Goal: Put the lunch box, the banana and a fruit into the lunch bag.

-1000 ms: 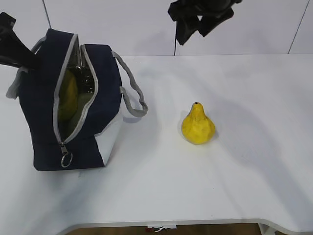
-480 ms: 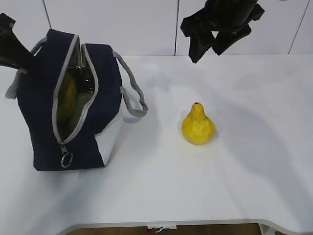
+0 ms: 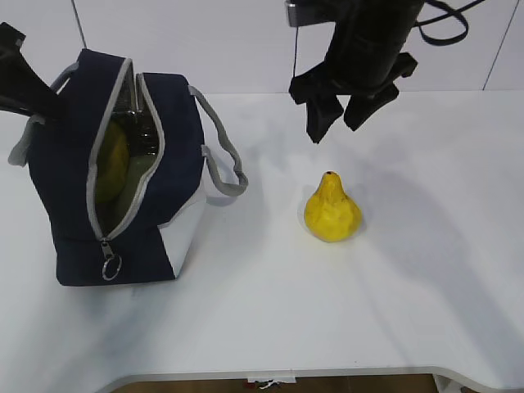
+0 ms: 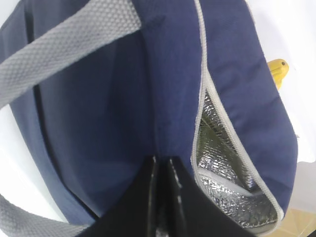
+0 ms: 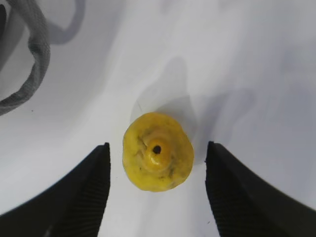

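Exterior view first, from my seat: at the far left my left gripper [image 3: 37, 102] comes in as a dark wedge against the lunch bag's [image 3: 176, 155] top left edge. On its wrist view the jaws are pressed flat together on the navy fabric just beside the zipper seam, so I read it as pinched shut on the lunch bag. The bag is boxy woven navy cloth with a grey zipper tape, a metal ring pull [image 3: 111, 267] hanging at the near end, ribbed grey webbing handles [image 3: 223, 155] and a white side panel. I can read no writing on it. The zipper gapes, and the wrist camera shows crinkled silver foil lining [image 4: 217, 148]. Something yellow, which I take for the banana [image 3: 112, 160], lies inside the opening. I cannot make out the lunch box from here.

Moving right, the fruit [image 3: 332, 210] stands upright on the white table [image 3: 426, 270], well apart from the bag: squat, pear-shaped, bumpy yellow skin, dark stem spot on top.

Above it hangs my right gripper [image 3: 337, 124], pointing down with fingers spread wide. On the right wrist view the ribbed black fingertips [image 5: 84, 190] flank the fruit on both sides without touching it.
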{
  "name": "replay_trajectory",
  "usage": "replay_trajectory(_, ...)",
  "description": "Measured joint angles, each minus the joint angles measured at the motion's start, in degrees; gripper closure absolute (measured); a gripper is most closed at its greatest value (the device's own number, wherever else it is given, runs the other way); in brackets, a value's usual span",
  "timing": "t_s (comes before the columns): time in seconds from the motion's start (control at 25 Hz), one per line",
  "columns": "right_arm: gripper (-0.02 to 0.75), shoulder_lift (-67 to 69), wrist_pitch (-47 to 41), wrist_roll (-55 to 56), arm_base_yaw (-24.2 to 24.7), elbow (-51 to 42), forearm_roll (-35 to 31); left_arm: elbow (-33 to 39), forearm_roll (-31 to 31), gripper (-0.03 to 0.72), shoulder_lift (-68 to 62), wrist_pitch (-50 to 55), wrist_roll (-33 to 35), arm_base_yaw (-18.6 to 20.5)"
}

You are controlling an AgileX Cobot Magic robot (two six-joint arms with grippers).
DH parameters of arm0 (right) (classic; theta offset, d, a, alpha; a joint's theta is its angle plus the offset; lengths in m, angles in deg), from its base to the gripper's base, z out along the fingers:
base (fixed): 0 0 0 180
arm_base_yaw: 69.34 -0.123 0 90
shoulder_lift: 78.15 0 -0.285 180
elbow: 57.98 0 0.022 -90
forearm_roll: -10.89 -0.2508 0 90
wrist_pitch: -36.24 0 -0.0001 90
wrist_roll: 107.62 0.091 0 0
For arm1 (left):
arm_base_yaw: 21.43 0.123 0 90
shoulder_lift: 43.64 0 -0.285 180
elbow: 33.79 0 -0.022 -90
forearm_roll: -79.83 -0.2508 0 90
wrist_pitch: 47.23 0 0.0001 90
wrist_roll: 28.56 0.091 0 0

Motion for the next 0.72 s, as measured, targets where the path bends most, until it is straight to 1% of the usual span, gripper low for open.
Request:
replay_trajectory(0.32, 0.249, 4.79, 0.29, 0.22, 0.0, 0.0, 0.0, 0.0, 0.0, 0.691, 0.0, 0.2, -0.22, 0.0)
replay_trajectory(0.72, 0.249, 7.57, 0.57, 0.34, 0.0, 0.0, -0.4, 0.0, 0.0, 0.691, 0.0, 0.33, -0.22, 0.0)
